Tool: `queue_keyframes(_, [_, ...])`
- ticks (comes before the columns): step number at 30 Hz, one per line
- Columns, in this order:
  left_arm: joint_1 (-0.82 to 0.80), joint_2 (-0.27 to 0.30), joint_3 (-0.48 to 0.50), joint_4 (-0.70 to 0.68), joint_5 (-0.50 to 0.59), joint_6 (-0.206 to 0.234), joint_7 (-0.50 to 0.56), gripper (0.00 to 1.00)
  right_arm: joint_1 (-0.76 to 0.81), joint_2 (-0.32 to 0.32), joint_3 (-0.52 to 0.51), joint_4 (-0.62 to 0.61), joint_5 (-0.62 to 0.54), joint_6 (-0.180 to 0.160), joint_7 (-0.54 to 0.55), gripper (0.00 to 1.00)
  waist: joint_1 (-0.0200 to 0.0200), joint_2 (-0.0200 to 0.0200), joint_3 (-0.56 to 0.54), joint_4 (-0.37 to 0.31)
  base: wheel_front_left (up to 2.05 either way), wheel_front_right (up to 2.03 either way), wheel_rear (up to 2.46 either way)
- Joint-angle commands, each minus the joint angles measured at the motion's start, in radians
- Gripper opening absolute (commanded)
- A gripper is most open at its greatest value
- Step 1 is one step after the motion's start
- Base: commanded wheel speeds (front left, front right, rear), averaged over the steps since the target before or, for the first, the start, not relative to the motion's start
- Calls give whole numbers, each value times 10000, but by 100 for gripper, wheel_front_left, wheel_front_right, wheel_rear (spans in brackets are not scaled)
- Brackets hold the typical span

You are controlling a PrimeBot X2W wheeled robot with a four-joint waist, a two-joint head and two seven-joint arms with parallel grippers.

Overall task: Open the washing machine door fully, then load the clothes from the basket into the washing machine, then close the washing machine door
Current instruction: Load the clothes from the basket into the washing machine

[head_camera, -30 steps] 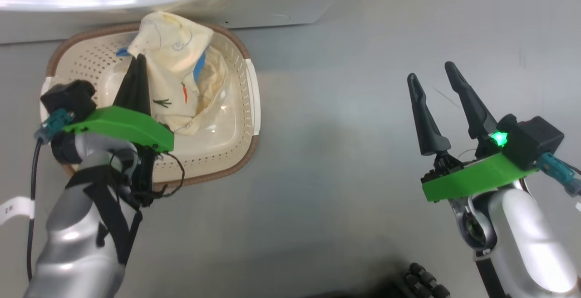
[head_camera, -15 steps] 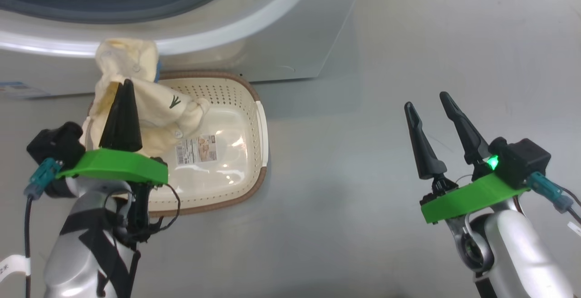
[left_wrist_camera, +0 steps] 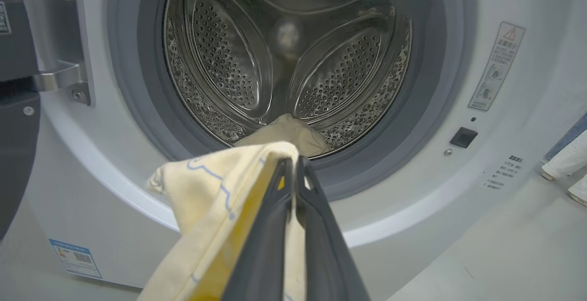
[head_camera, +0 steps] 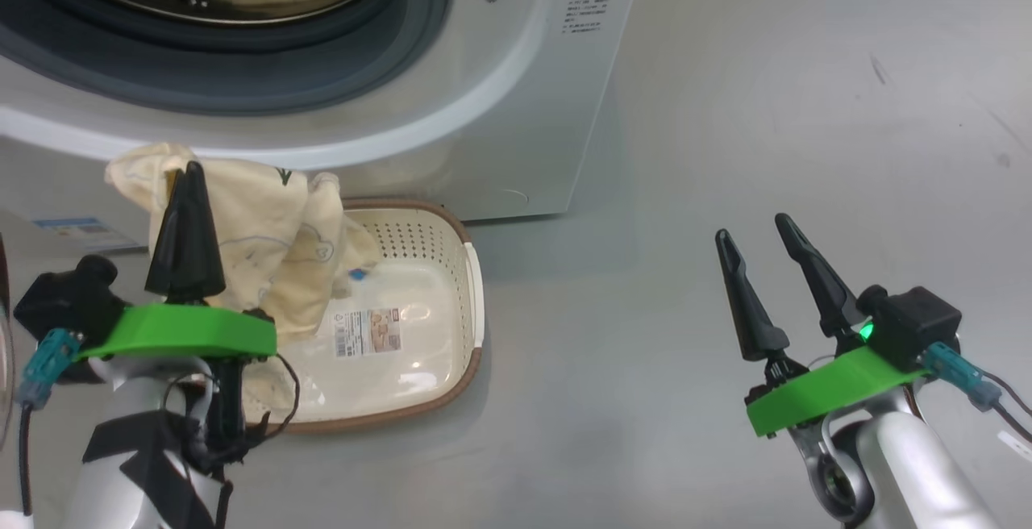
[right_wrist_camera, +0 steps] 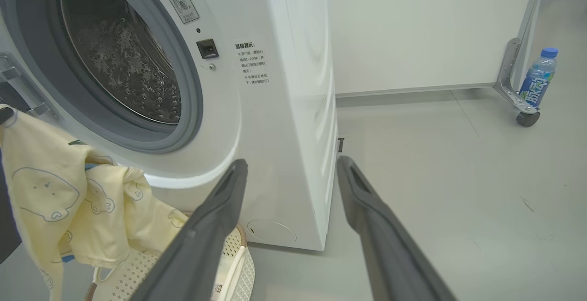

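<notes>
While my left gripper (head_camera: 192, 172) clamps the clothes (head_camera: 266, 222) over the basket (head_camera: 411, 235) before the washing machine (head_camera: 532, 110), my right gripper (head_camera: 751, 227) hangs spread, empty.

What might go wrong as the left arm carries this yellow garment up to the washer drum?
The garment hangs long below the shut left gripper, its tail reaching down to the basket; it may snag the rim or drag the basket. The loose hanging part could also drape over the grey gasket rather than land inside the drum, and later get trapped by the door.
</notes>
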Motion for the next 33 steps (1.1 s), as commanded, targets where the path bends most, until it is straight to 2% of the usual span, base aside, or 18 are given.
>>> queue_keyframes(1, [25,220,456,-520,157,10,-139,0,93,-144,198,-265,78,-27,-67,100,1,-1,-294,28,0,0,0])
queue_keyframes(13, [986,199,904,-1435,758,131,-139,0,534,-200,204,-244,50,-27,-67,100,1,-1,-1181,92,0,0,0])
queue_keyframes(23, [2245,41,1089,-2168,1159,470,-139,0,992,-199,260,-161,68,-27,-67,100,1,-1,-1959,43,0,0,0])
queue_keyframes(33, [2735,-31,1035,-2389,1332,620,-139,0,1156,-248,268,-252,21,-27,-67,100,1,-1,-1980,-12,0,0,0])
